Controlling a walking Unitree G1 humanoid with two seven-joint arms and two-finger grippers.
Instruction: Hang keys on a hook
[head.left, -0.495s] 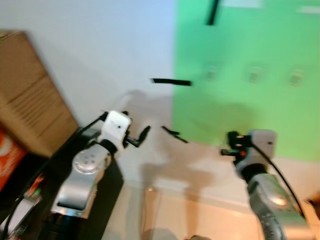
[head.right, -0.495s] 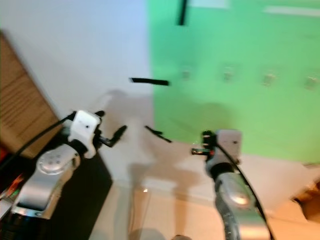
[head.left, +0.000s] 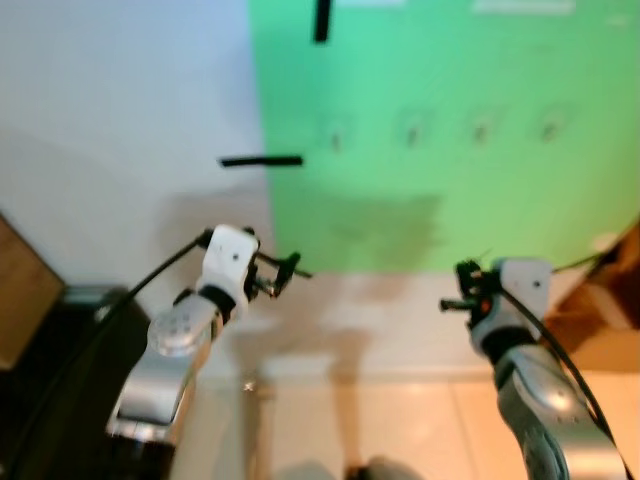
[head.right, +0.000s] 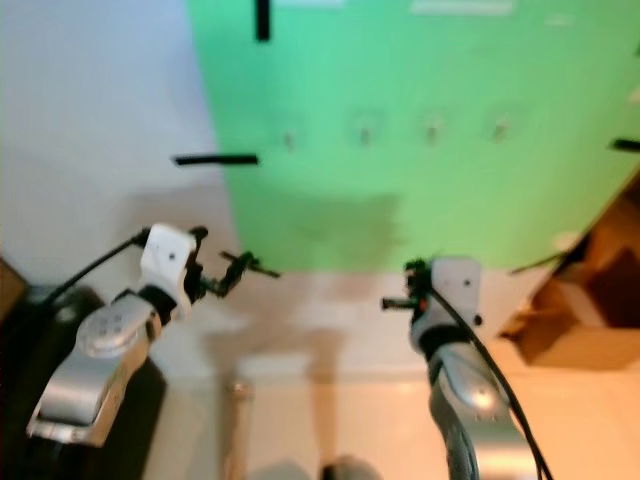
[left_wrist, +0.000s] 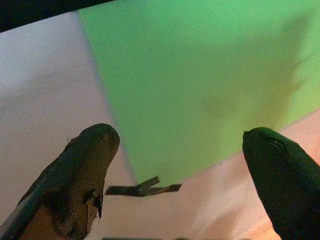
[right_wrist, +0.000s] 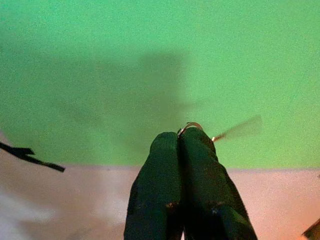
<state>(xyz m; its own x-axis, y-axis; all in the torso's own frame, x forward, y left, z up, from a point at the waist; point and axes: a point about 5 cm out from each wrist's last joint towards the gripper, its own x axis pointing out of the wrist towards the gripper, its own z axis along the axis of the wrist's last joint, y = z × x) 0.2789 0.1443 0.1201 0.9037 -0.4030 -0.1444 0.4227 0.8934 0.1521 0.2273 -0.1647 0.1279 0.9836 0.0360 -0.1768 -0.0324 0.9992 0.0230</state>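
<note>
A row of small hooks (head.left: 412, 130) runs across the green panel (head.left: 450, 200) on the wall ahead. My right gripper (head.left: 452, 300) is raised below that row, some way short of the wall. Its fingers are shut on a thin metal key ring (right_wrist: 192, 125), and a blurred key (right_wrist: 240, 128) sticks out to one side. My left gripper (head.left: 283, 272) is held up near the panel's lower left edge, open, with nothing between its fingers (left_wrist: 95, 150).
Black tape strips (head.left: 260, 160) mark the white wall and the panel's top (head.left: 322, 20). Brown cardboard boxes (head.left: 600, 320) stand at the right against the wall. A dark piece of furniture (head.left: 60, 380) is at the lower left. Tan floor lies below.
The whole picture has shifted left, so the camera has turned right and the green panel is now centred. Both arms keep the same pose, and the right gripper stays shut on the keys.
</note>
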